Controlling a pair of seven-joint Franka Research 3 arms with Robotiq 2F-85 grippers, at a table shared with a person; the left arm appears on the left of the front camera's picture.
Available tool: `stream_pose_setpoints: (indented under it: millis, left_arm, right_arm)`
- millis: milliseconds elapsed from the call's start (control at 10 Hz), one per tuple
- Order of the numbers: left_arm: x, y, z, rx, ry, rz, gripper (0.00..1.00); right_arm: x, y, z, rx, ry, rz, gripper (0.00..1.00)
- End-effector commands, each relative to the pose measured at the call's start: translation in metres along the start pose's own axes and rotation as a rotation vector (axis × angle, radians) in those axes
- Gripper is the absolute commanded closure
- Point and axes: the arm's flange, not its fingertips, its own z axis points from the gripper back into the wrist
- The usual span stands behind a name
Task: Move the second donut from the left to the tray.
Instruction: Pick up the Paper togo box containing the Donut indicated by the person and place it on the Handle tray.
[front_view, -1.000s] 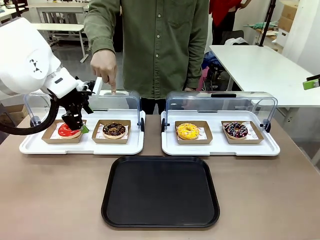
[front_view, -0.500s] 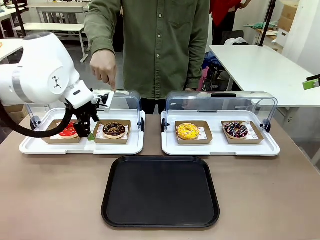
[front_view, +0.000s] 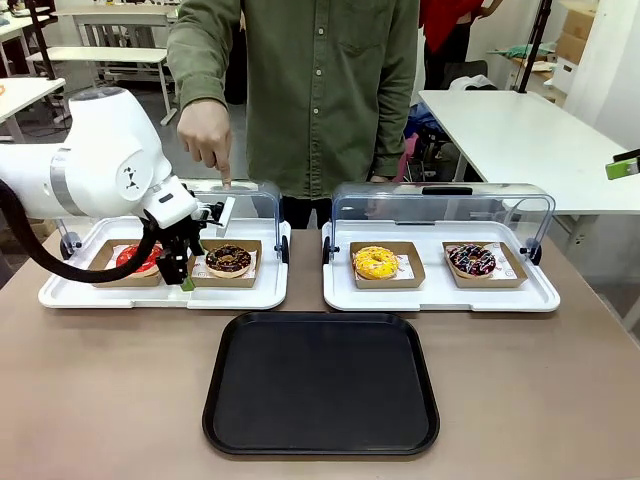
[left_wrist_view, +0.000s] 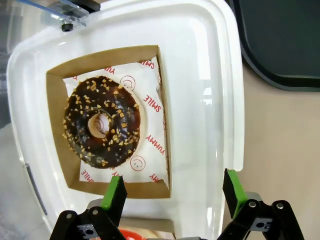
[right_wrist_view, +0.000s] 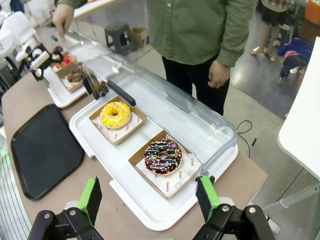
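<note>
Our left gripper (front_view: 186, 272) fingers (left_wrist_view: 114, 192) stand apart, low over the white display tray (front_view: 240, 296), just left of the chocolate donut (front_view: 228, 259) in its cardboard holder. Right gripper (right_wrist_view: 150, 200) fingers also spread. Centre-bottom on the brown desk (front_view: 100, 390) lies the black tray (front_view: 320, 385); white tables stand behind.

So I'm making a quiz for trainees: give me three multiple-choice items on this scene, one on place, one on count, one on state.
1. Where is the chocolate-glazed nut-sprinkled ring donut in its brown cardboard holder?
A. on the black rounded-square tray
B. in the left white display tray
C. on the bare table

2. How many donuts are there?
A. two
B. four
C. six

3. The left gripper jaws are:
A. open
B. shut on a donut
C. shut on the lid

Answers: B, its holder sits in the white tray; B, two per display tray; A, the green pads stand wide apart, nothing between.
</note>
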Motion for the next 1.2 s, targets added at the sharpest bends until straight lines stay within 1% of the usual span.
stream_pose_setpoints:
  millis: [0,1100]
  left_arm:
    - [0.002,0.005,-0.008,0.010,0.024,0.006,0.00]
    - [-0.005,0.015,-0.032,-0.030,0.052,0.030,0.00]
  right_arm:
    - [0.001,0.004,-0.001,-0.001,-0.012,-0.009,0.00]
    - [0.001,0.004,-0.001,-0.001,-0.012,-0.009,0.00]
